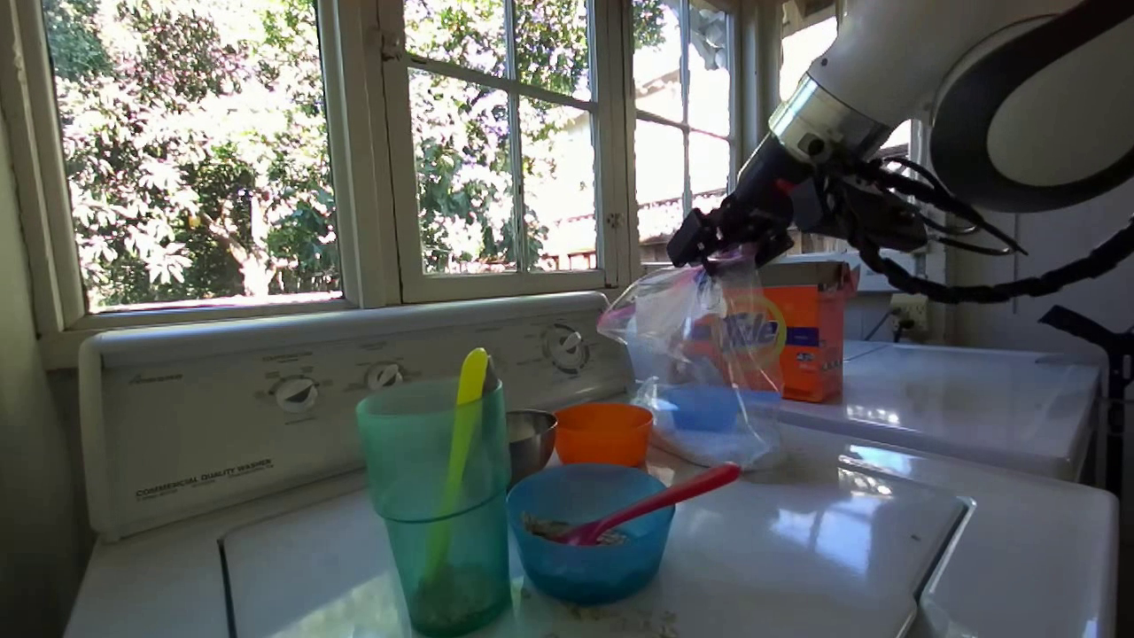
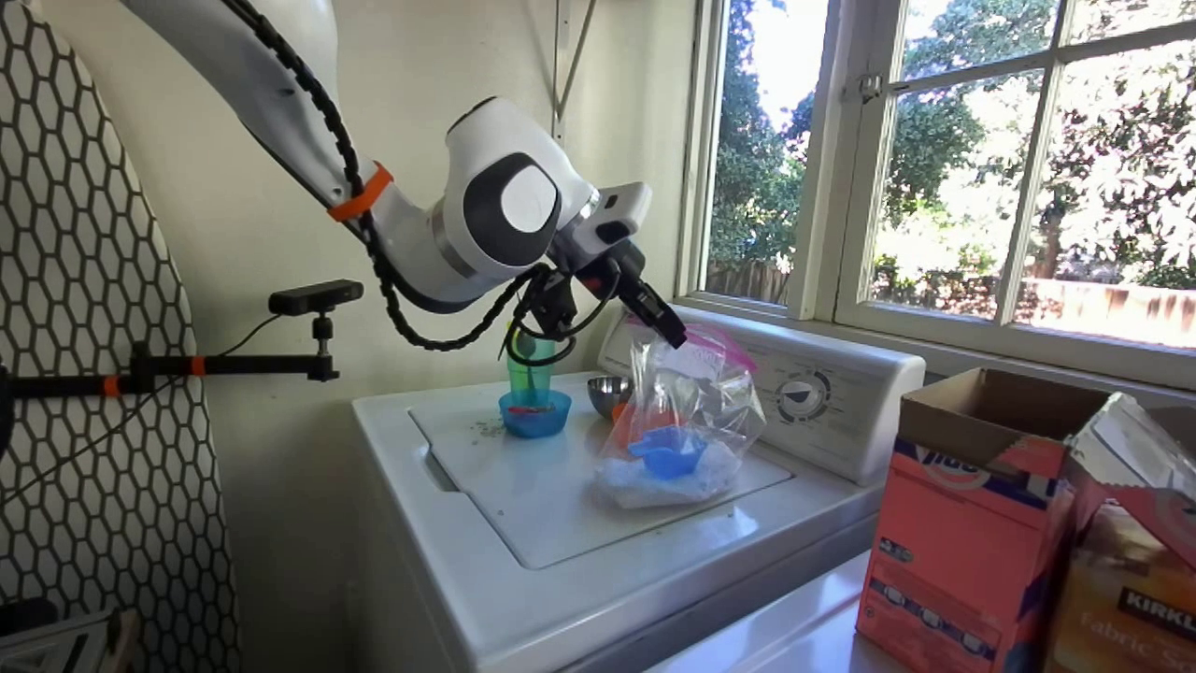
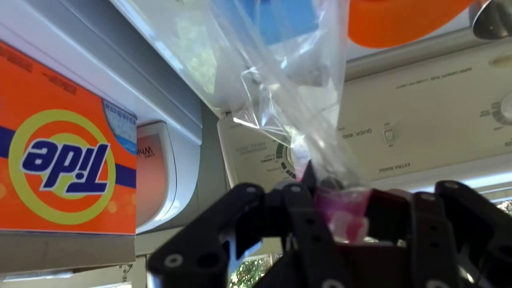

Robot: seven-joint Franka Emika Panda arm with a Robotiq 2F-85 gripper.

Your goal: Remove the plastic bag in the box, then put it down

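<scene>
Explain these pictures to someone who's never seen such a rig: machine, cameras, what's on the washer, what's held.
This is a white jointed robot arm. Two pictures come from cameras outside it; the third, from its wrist, looks past its black jaws. The jaws grip the top of a clear plastic bag with a pinkish zip strip; inside are white powder and a blue plastic scoop. On the white washer stand a translucent green tumbler, a blue plastic bowl, an orange plastic bowl and a silvery metal bowl. The rectangular orange cardboard Tide box stands on another white surface alongside.
</scene>
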